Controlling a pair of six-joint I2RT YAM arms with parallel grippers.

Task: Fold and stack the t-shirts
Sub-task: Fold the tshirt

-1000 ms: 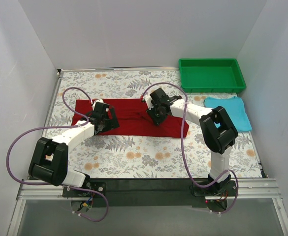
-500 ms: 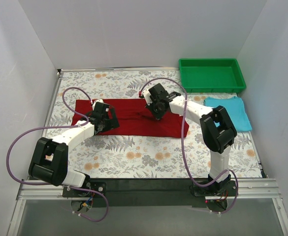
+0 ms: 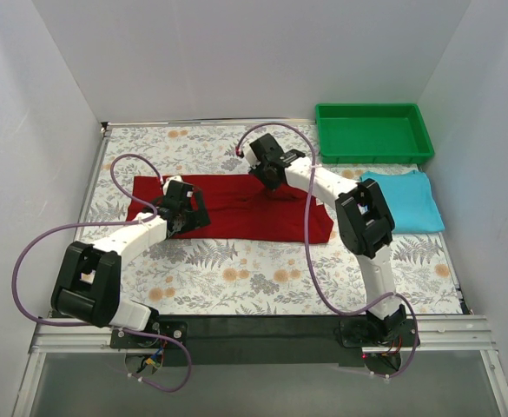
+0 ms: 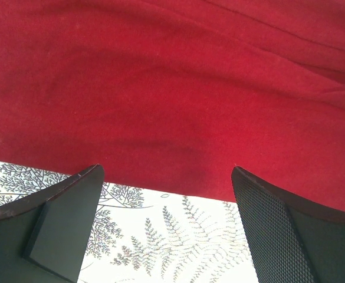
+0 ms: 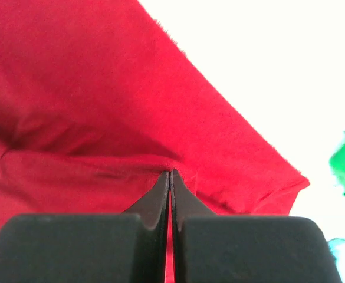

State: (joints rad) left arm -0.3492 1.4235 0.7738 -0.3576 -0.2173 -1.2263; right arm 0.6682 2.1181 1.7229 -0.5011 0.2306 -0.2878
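The dark red t-shirt lies spread out across the middle of the floral tablecloth. My right gripper is at its far edge and shut on a pinch of the red cloth, the jaws pressed together. My left gripper is open over the shirt's near left edge. In the left wrist view its fingers straddle that hem with bare tablecloth between them. The light turquoise blue t-shirt lies as a small folded rectangle at the right.
A green plastic tray stands at the back right, just behind the blue shirt. White walls close in the table on the left, back and right. The floral tablecloth lies bare in front of the red shirt.
My right gripper has moved towards the far edge and its jaws have shut. The left gripper has stayed put.
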